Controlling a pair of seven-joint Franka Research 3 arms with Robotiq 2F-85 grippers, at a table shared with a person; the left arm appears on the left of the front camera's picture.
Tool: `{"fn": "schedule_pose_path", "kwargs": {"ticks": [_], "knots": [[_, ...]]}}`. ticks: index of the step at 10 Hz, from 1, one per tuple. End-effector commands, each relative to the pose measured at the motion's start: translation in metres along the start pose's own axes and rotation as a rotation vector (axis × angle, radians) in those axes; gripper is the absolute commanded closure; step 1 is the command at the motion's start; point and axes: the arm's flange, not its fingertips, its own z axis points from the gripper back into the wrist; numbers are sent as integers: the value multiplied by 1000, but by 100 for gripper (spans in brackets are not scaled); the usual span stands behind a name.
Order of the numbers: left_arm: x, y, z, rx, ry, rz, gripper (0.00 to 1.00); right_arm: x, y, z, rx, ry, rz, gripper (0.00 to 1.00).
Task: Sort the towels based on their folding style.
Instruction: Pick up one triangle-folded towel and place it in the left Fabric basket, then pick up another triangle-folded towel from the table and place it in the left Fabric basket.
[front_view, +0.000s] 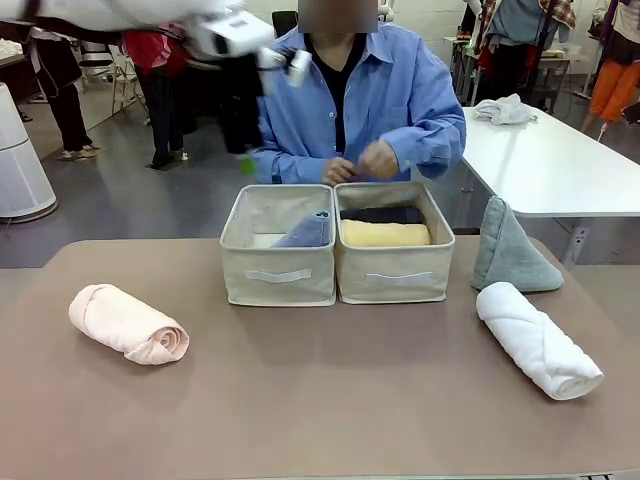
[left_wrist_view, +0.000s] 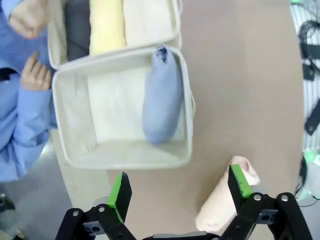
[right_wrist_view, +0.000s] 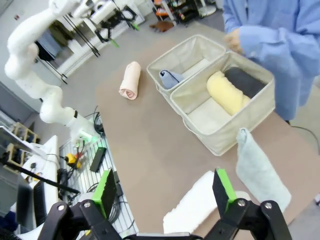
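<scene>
- Here, the left fingers (left_wrist_view: 120, 192) stood apart and held nothing; the pink roll (left_wrist_view: 220, 205) lay on the tabletop (left_wrist_view: 240, 75) below one fingertip.
- Beyond those fingers, the pale blue cone (left_wrist_view: 161, 100) leaned in the nearer basket (left_wrist_view: 125, 157); the yellow roll (left_wrist_view: 106, 25) and dark grey roll (left_wrist_view: 77, 25) lay side by side in the farther basket (left_wrist_view: 150, 20).
- The right fingers (right_wrist_view: 224, 187) were also apart and empty, with the white roll (right_wrist_view: 192, 205) below the gap between them and the grey-green cone (right_wrist_view: 260, 175) just past one fingertip.
</scene>
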Motion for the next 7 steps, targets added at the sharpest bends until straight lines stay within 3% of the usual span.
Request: {"fn": "schedule_pose_path", "kwargs": {"ticks": [1,4,7], "knots": [[-74,-64,3,37,-81,40,0,1,1,-1,7,-19,4,0],[-111,-92,9,72,-120,109,0,1,1,-1,7,-19,4,0],[-117,-83,21,36,-91,122,0,1,1,-1,7,-19,4,0]]}}
